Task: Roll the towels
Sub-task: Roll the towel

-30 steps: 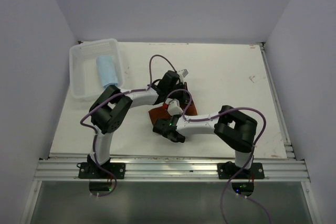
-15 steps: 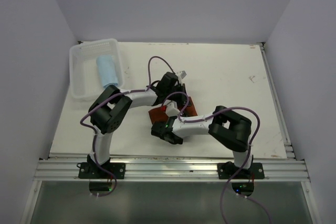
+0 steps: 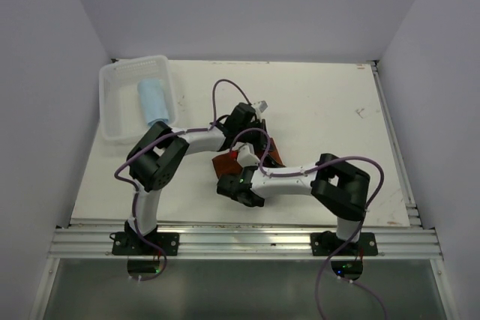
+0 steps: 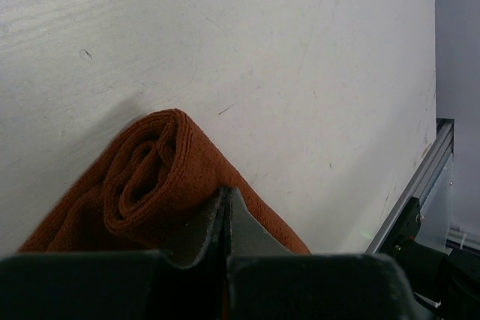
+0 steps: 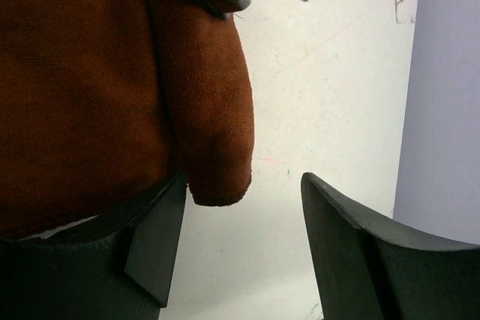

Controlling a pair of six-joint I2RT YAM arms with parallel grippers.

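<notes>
lying near the middle of the white table (image 3: 330,103), the rust reddish-brown cloth towel (image 4: 150,177) is partly rolled: one end shows a loose spiral, and flat cloth trails from it. the left gripper (image 4: 226,194) is clenched, its two dark fingers pressed together with their tips against the side of the roll; whether any cloth is pinched between them cannot be told. the right gripper (image 5: 244,183) grasps nothing, its fingers spread wide with bare table between them and the towel's rounded end just above one finger. well apart, the light sky-blue cloth towel (image 3: 152,100) lies rolled inside a white plastic mesh basket (image 3: 112,121) at the table's far left corner.
</notes>
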